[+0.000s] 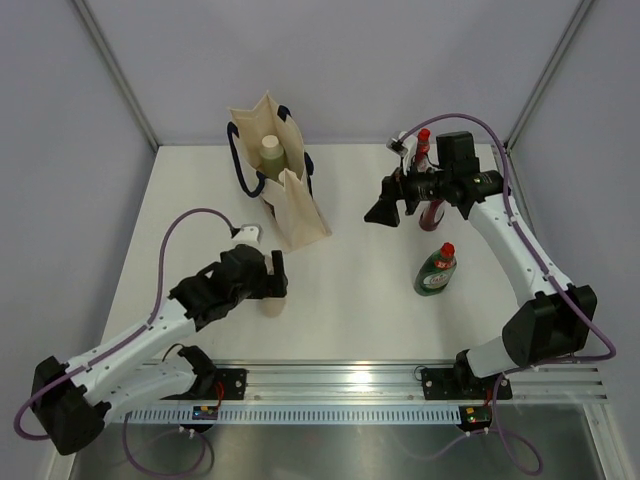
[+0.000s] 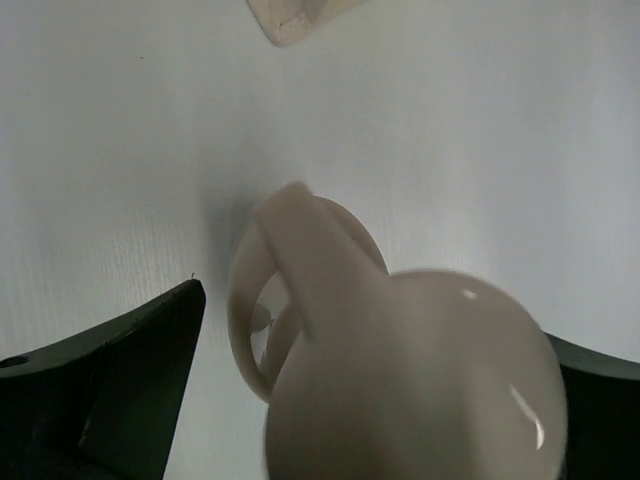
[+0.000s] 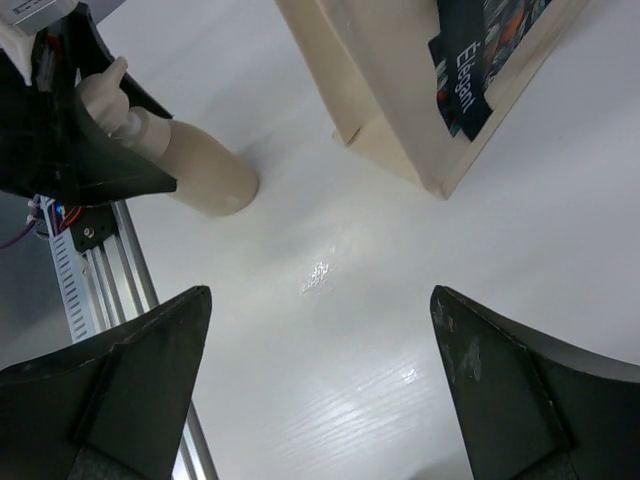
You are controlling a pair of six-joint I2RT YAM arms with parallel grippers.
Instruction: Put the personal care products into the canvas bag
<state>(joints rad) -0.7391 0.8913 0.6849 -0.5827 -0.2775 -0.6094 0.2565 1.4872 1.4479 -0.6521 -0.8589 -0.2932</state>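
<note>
1. Top: the bag (image 1: 292,205) stands upright with one bottle (image 1: 272,150) inside it. The left gripper (image 1: 277,275) straddles a beige bottle (image 1: 272,303) near the bag, jaws apart. The right gripper (image 1: 383,212) is spread and empty.
2. Left wrist: a gap shows between the left finger (image 2: 120,380) and the beige bottle (image 2: 420,390).
3. Right wrist: the fingers (image 3: 110,390) are wide apart over the table (image 3: 350,330). The beige bottle (image 3: 195,170) stands upright near the bag (image 3: 380,90).

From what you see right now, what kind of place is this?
Probably a robot test cell in a lab: two robot arms bolted to a metal rail, and a white table enclosed by plain grey panels.
</note>
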